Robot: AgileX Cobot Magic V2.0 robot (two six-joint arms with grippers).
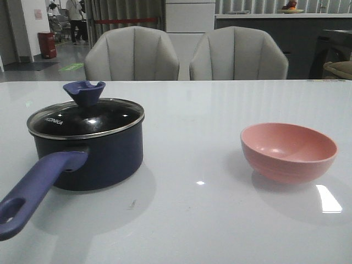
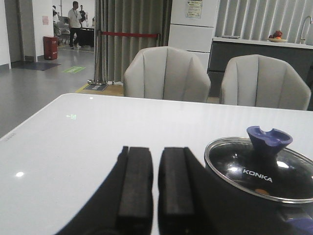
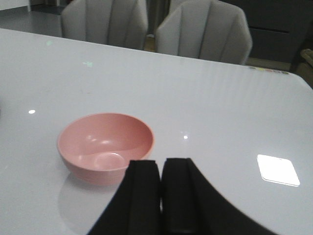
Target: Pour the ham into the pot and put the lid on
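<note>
lid (image 1: 86,117) already sits on the pot (image 1: 88,159); pink bowl (image 1: 288,151) stands empty, well apart. small orange bit shows under the glass. both grippers, left (image 2: 155,188) and right (image 3: 159,191), pinched closed, holding nothing. looks finished.

Navy pot (image 1: 104,159), pink bowl (image 1: 288,152)

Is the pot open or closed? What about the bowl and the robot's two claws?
pot: upright, covered
lid: sitting on the pot
pink bowl: upright, empty
left gripper: nearly shut, holding nothing
right gripper: nearly shut, holding nothing
</note>
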